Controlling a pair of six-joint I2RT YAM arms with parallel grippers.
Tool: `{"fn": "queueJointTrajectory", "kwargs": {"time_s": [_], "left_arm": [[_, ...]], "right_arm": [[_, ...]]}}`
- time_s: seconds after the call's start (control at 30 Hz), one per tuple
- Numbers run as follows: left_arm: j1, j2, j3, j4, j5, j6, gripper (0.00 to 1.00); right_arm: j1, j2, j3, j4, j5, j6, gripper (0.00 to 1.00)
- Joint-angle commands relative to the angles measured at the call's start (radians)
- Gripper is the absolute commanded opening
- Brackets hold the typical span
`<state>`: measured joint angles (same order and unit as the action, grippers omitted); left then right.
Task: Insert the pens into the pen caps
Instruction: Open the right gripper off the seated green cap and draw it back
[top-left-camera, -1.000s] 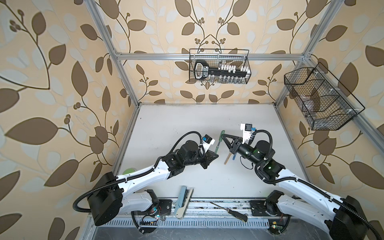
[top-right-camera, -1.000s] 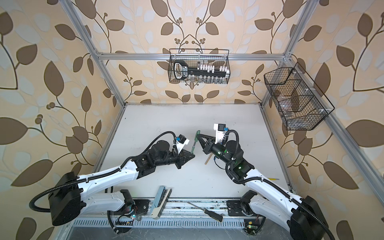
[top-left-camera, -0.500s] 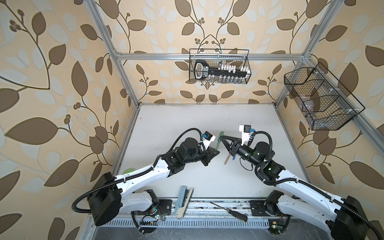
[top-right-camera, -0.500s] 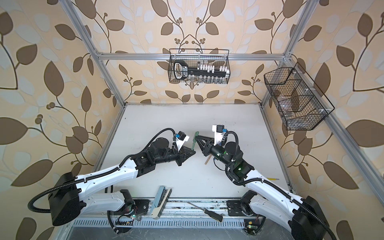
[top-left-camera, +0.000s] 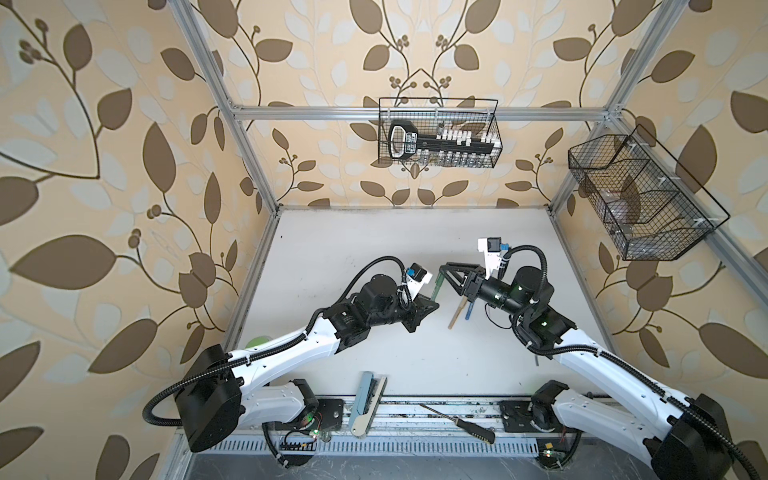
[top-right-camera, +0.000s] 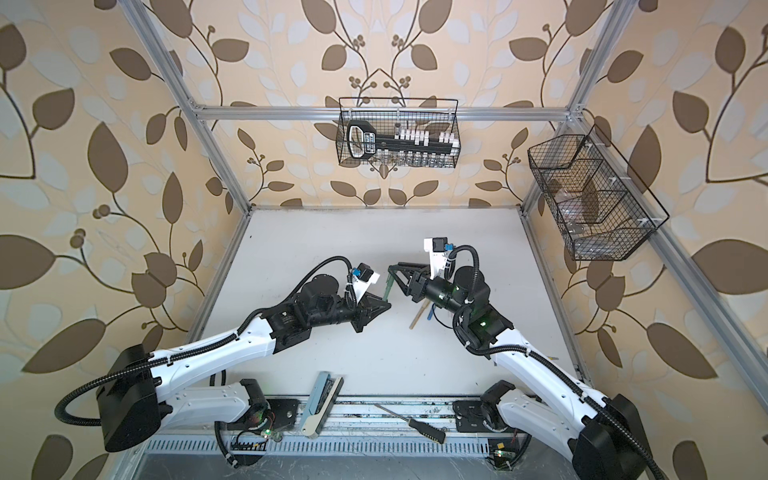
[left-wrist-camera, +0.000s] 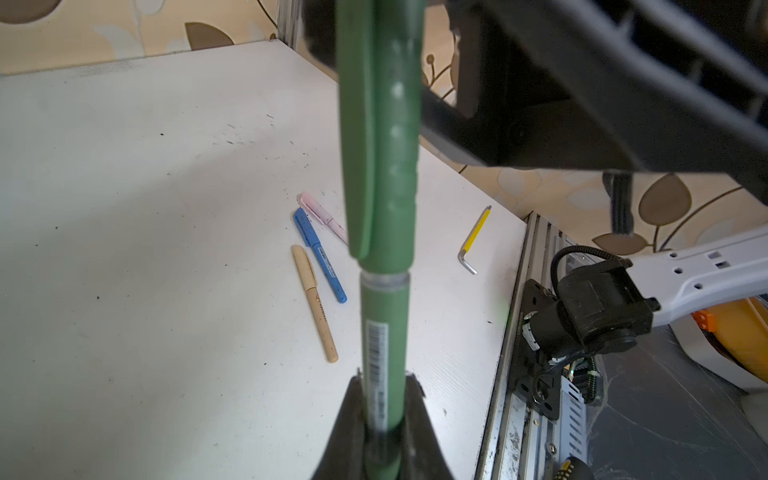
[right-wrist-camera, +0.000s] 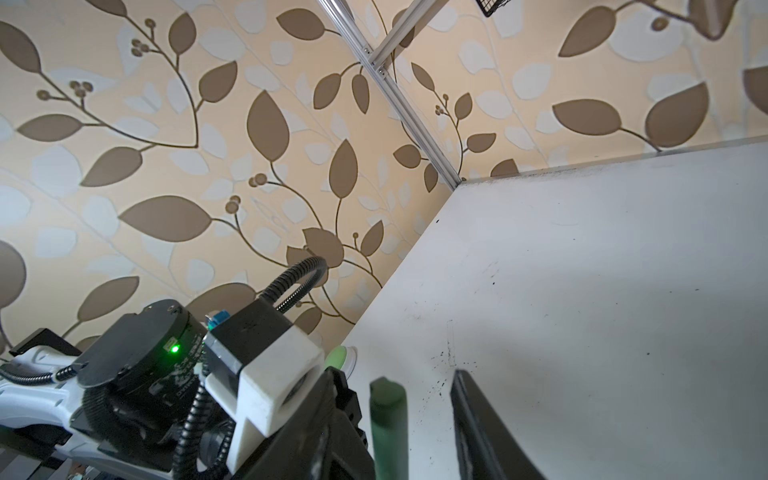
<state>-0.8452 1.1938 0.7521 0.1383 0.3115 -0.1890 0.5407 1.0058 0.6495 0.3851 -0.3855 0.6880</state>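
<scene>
My left gripper (left-wrist-camera: 382, 382) is shut on the barrel of the dark green pen (left-wrist-camera: 382, 332), which it holds up off the table. The green pen cap (left-wrist-camera: 382, 145) sits on the pen's far end, and a pale ring shows where the two meet. My right gripper (right-wrist-camera: 395, 382) is open, with one finger on each side of the cap's end (right-wrist-camera: 388, 415) and a gap on both sides. In both top views the two grippers (top-left-camera: 430, 305) (top-left-camera: 444, 270) meet at mid-table around the green pen (top-right-camera: 388, 289). The blue (left-wrist-camera: 320, 255), tan (left-wrist-camera: 314, 303) and pink (left-wrist-camera: 322, 216) pens lie capped on the table.
A yellow hex key (left-wrist-camera: 473, 239) lies near the table's right edge. A black-handled screwdriver (top-left-camera: 457, 422) and a grey-blue tool (top-left-camera: 365, 405) rest on the front rail. Wire baskets hang on the back wall (top-left-camera: 438, 133) and the right wall (top-left-camera: 640, 199). A green disc (top-left-camera: 257, 343) sits at the table's left edge.
The right gripper's jaws have spread apart and let go of the green cap. The left gripper keeps its hold on the pen. Both arms have barely shifted.
</scene>
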Motion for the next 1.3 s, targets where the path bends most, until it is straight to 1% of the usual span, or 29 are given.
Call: {"fn": "queueJointTrajectory", "kwargs": {"time_s": [0.0, 0.07, 0.33, 0.47, 0.57, 0.63, 0.7, 0.73, 0.77, 0.83, 0.9, 1.0, 1.07, 1.17, 1.27], "left_arm": [[-0.005, -0.007, 0.046, 0.015, 0.027, 0.019, 0.03], [-0.005, -0.009, 0.044, 0.018, 0.026, 0.017, 0.03], [-0.005, -0.007, 0.041, 0.066, -0.009, 0.036, 0.02], [-0.005, 0.017, 0.080, 0.090, -0.026, 0.071, 0.00], [0.000, 0.041, 0.129, 0.098, -0.048, 0.108, 0.00], [0.024, 0.065, 0.164, 0.127, -0.042, 0.122, 0.00], [0.083, 0.099, 0.203, 0.165, 0.000, 0.102, 0.00], [0.113, 0.115, 0.217, 0.200, 0.050, 0.087, 0.00], [0.127, 0.123, 0.231, 0.223, 0.076, 0.087, 0.00], [0.130, 0.122, 0.273, 0.198, 0.036, 0.134, 0.00], [0.145, 0.113, 0.299, 0.198, 0.027, 0.155, 0.00], [0.178, 0.104, 0.324, 0.260, 0.038, 0.147, 0.00], [0.184, 0.111, 0.351, 0.294, 0.047, 0.147, 0.00], [0.190, 0.142, 0.387, 0.335, 0.044, 0.148, 0.00], [0.207, 0.174, 0.405, 0.407, 0.050, 0.121, 0.00]], "right_arm": [[-0.003, 0.017, 0.043, 0.007, -0.067, 0.013, 0.43], [-0.003, 0.023, 0.050, 0.002, -0.075, 0.013, 0.40], [0.000, 0.029, 0.057, -0.031, -0.100, 0.024, 0.08], [0.002, 0.034, 0.068, -0.109, -0.110, 0.003, 0.00], [0.005, 0.031, 0.075, -0.174, -0.105, -0.015, 0.00], [0.006, 0.031, 0.072, -0.206, -0.105, -0.022, 0.00], [0.006, 0.036, 0.062, -0.216, -0.110, -0.020, 0.00], [0.007, 0.042, 0.059, -0.227, -0.112, -0.016, 0.00], [0.007, 0.047, 0.058, -0.235, -0.115, -0.018, 0.00], [0.007, 0.054, 0.051, -0.255, -0.120, -0.019, 0.00], [0.007, 0.059, 0.043, -0.279, -0.118, -0.021, 0.00], [0.012, 0.067, 0.020, -0.288, -0.118, -0.018, 0.00], [0.024, 0.076, 0.001, -0.278, -0.117, -0.009, 0.00], [0.055, 0.082, -0.028, -0.251, -0.115, 0.007, 0.00], [0.078, 0.087, -0.061, -0.228, -0.119, 0.029, 0.00]]}}
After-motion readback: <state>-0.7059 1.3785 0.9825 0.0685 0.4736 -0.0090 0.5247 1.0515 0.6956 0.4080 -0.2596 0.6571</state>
